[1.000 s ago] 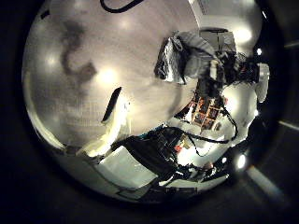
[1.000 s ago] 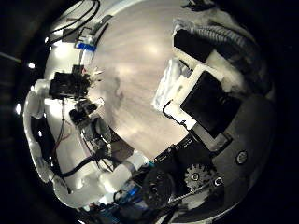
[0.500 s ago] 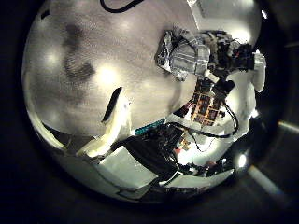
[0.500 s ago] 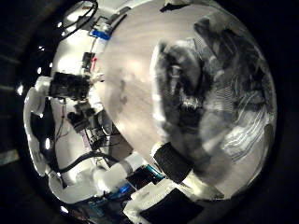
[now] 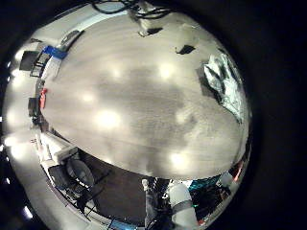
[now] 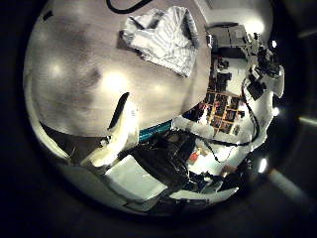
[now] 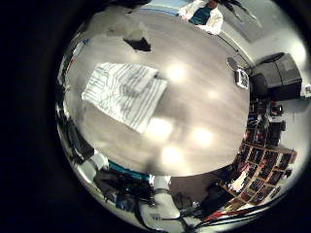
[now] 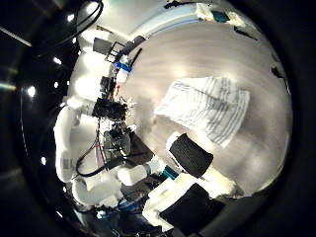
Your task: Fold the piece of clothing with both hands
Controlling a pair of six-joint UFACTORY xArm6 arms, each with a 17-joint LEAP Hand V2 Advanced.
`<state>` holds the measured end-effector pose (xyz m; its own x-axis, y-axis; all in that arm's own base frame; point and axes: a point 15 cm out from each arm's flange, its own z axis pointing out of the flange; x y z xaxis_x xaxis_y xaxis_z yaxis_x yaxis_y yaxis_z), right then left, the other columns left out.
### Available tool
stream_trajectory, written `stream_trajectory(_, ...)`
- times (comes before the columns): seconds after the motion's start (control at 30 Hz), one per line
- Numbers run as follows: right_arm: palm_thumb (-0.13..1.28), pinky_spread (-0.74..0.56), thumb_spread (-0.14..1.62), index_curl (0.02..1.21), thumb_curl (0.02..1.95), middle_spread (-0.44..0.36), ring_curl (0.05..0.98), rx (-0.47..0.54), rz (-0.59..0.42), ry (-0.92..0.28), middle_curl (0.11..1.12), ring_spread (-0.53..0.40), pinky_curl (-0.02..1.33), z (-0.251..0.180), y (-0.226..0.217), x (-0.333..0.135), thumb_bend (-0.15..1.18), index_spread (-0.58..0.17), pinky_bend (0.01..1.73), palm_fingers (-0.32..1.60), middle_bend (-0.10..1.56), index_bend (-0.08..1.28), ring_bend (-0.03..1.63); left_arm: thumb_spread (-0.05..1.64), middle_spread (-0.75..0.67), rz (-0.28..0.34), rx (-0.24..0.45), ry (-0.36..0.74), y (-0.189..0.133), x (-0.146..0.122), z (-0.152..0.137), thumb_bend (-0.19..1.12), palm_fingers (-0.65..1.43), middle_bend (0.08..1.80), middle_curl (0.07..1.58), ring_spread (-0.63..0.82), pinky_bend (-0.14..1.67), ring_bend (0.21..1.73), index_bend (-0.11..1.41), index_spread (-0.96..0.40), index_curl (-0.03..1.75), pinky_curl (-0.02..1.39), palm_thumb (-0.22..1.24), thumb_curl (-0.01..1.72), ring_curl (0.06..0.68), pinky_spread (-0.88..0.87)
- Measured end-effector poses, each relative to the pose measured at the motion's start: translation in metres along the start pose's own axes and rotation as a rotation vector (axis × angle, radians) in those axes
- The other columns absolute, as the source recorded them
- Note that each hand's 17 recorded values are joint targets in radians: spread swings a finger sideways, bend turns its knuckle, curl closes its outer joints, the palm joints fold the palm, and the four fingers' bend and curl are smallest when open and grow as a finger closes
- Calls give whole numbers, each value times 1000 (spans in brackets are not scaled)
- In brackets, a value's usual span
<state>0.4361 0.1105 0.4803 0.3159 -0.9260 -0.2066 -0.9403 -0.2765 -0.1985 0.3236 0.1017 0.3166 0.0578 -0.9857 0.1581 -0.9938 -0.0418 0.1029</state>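
Observation:
The piece of clothing (image 7: 121, 92) is a striped cloth lying flat in a folded rectangle on the wooden table (image 7: 199, 107). It also shows in the right thumb side palm view (image 8: 209, 107), in the left thumb side palm view (image 6: 163, 38) and, near the table's edge, in the left little finger side palm view (image 5: 225, 81). My right hand (image 8: 193, 163) is above the table, away from the cloth, fingers relaxed and holding nothing. My left hand (image 6: 124, 119) is also up and away from the cloth, fingers straight and holding nothing.
A few small objects (image 7: 136, 37) stand at the table's far edge; they also show in the left little finger side palm view (image 5: 185, 36). Shelves and equipment (image 6: 223, 109) stand beyond the table edge.
The right hand was down on the bunched cloth; it has let go and lifted away. The cloth now lies flat and folded with no hand on it. The left hand's fingers look unchanged.

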Motion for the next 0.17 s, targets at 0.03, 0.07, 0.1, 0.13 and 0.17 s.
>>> stream_trajectory(0.03,575,437,1269,428,451,-118,266,0,7,3,350,85,402,-7,7,6,-12,-461,915,176,413,211,852,1201,208,-6,3,-3,2,8,-1,-17,167,179,312,427,243,555,188,-18,387,329,447,347,220,484)
stream_trajectory(0.07,569,448,1276,426,445,-109,262,-6,8,4,349,85,393,-10,12,9,-15,-455,904,185,409,210,844,1199,208,-8,6,-6,4,15,-3,-18,173,181,312,425,247,552,187,-19,388,330,446,347,218,485)
stream_trajectory(0.1,568,451,1280,425,442,-99,257,-17,7,3,348,87,385,-10,16,10,-14,-454,886,188,405,213,833,1198,204,-9,9,-8,5,22,-4,-18,175,183,312,424,246,551,185,-20,388,329,446,347,217,485)
stream_trajectory(0.13,561,458,1284,423,434,-93,254,-32,7,5,347,91,378,-9,23,13,-17,-452,878,193,400,212,821,1197,202,-8,10,-9,5,30,-3,-18,178,182,312,422,244,551,187,-21,389,329,446,348,217,485)
stream_trajectory(0.17,559,461,1288,422,430,-83,249,-46,10,6,346,93,370,-9,28,16,-15,-446,862,192,394,214,810,1196,201,-8,9,-9,5,36,-3,-18,181,183,313,419,242,552,187,-25,390,329,446,348,218,485)
